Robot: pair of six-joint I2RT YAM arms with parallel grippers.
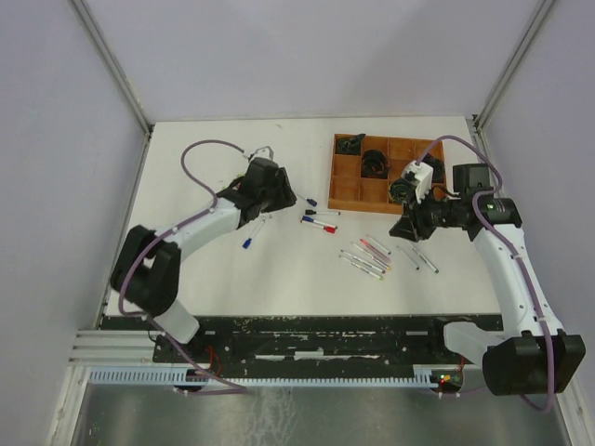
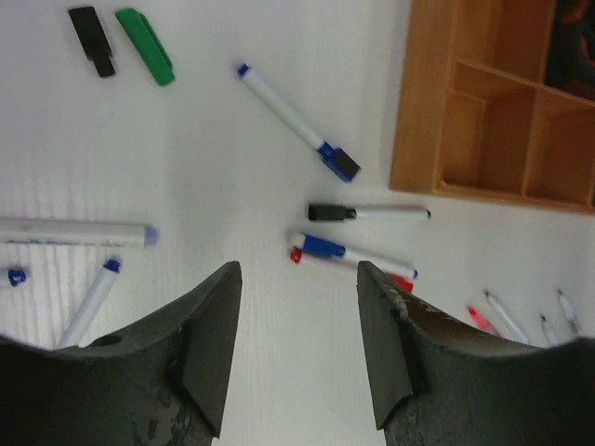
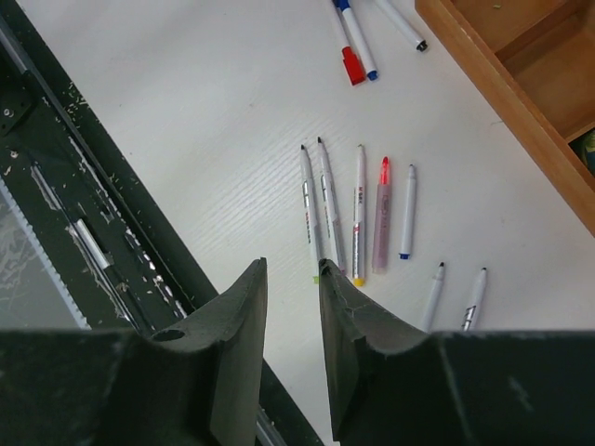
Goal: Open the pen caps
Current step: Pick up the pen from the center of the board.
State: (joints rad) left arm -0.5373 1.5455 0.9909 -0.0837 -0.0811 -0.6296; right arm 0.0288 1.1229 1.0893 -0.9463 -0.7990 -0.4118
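Observation:
In the left wrist view, loose pen caps lie on the white table: a black cap [image 2: 93,39] and a green cap [image 2: 144,45]. Capped pens lie near them: a blue-capped one [image 2: 293,119], a black-capped one [image 2: 367,213], another blue-capped one [image 2: 349,253] and a red-capped one. An uncapped white barrel [image 2: 79,232] lies at the left. My left gripper [image 2: 298,274] hangs open above the table, with nothing between its fingers. My right gripper [image 3: 291,267] is open by a narrow gap and empty, just short of a row of uncapped pens [image 3: 358,214].
The brown compartment tray [image 1: 346,181] stands at the back right, with dark items in its cells. Two more pens [image 3: 456,297] lie to the right of the row. The black base rail [image 3: 84,186] runs along the table's near edge.

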